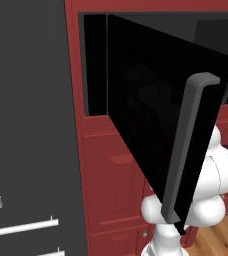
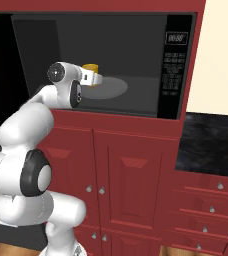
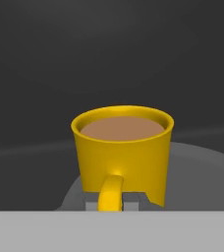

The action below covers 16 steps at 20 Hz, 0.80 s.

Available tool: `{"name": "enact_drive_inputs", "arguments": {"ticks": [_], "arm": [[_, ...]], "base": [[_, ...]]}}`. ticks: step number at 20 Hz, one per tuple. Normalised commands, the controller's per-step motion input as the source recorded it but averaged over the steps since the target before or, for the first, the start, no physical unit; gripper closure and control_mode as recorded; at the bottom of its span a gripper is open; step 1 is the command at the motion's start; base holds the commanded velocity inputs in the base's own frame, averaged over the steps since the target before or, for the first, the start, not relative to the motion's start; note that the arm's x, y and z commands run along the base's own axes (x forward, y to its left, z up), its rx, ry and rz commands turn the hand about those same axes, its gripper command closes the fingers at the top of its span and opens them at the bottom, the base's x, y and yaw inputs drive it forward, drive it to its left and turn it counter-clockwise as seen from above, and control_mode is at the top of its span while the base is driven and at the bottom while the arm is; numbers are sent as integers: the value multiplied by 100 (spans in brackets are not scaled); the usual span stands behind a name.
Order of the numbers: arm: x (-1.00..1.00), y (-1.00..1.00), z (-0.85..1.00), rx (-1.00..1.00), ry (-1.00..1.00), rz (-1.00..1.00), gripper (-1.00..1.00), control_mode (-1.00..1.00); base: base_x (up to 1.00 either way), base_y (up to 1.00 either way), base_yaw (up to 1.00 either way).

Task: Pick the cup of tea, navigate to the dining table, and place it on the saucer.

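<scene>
I am looking at a wall of dark red cabinets [image 2: 131,170] with a built-in microwave [image 2: 136,60] set into it at about chest height of the arm; its black door [image 1: 151,115] stands swung wide open, filling the middle of the left base view with its grey handle [image 1: 191,145] running from 1 o'clock down to 6 o'clock. A dark grey panel with pale bar handles [image 1: 21,227] sits at 9 o'clock in that view, and wooden floor [image 1: 221,240] shows at 5 o'clock. In the right base view a glossy black marbled counter [image 2: 211,145] lies at 3 o'clock over red drawers, with a cream wall [image 2: 221,55] above it. Inside the microwave cavity, a round grey turntable [image 2: 113,87] carries the cup of tea [image 3: 122,152], a small yellow mug standing upright with brown liquid near its brim. In the hand view its handle [image 3: 111,194] points toward me at 6 o'clock, and the gripper [image 3: 115,201] is closed on that handle, one finger pressed to each side. In the right base view the cup sits at 11 o'clock, just beyond the white wrist.
</scene>
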Motion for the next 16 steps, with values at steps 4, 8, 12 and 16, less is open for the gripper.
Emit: {"name": "enact_drive_inputs", "arguments": {"ticks": [4,8,12,16], "arm": [[0,0,0,0,0,0,100,-100],[0,0,0,0,0,0,100,-100],[0,-1,0,0,1,0,100,-100],[-28,0,7,0,-12,0,100,-100]], "base": [[0,0,0],[0,0,0],[0,0,0],[0,0,0]]}}
